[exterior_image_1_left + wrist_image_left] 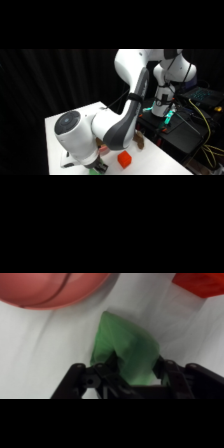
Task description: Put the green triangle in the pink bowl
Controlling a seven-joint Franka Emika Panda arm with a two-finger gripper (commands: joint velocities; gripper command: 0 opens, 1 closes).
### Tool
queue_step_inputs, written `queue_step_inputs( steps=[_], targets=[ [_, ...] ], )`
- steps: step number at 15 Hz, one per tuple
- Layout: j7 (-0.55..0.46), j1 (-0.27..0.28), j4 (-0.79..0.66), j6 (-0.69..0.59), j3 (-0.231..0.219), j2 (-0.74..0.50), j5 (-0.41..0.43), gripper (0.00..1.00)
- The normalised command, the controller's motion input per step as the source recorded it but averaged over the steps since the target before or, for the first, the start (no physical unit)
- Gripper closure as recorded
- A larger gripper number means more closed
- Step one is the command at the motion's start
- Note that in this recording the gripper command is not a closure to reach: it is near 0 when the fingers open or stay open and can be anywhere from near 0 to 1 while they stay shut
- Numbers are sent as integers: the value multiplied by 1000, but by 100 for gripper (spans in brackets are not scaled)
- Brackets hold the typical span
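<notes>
The hand (131, 374) is down at the green triangle (125, 344), which lies on the white surface (45, 354) just beside the pink bowl (47, 288), its long axis and tip pointing away from the hand. A red cube (124, 159) sits nearby. Behind hangs a black curtain (60, 75).

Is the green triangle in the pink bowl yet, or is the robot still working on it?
Not yet. The tool is down at the table with the green triangle between its fingers, so the reach looks done; whether it is gripped tight, I cannot tell. The pink bowl sits just beside it, with nothing visible in the part shown. Left to do: lift the triangle, carry it over the bowl and let go.
</notes>
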Motion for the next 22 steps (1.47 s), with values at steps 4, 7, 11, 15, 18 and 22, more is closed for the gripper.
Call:
queue_step_inputs(
  steps=[4,7,11,15,18,22],
  targets=[
    [53,-1,-537,-20,-5,-676,-79,100],
    [127,-5,-775,119,-23,-790,-100,100],
    [165,-36,-840,254,-46,-729,-135,100],
    [158,-110,-635,291,-80,-477,-176,100],
    [164,-133,-327,224,-91,-202,-169,100],
    [185,-75,-95,118,-51,-28,-135,100]
  ],
)
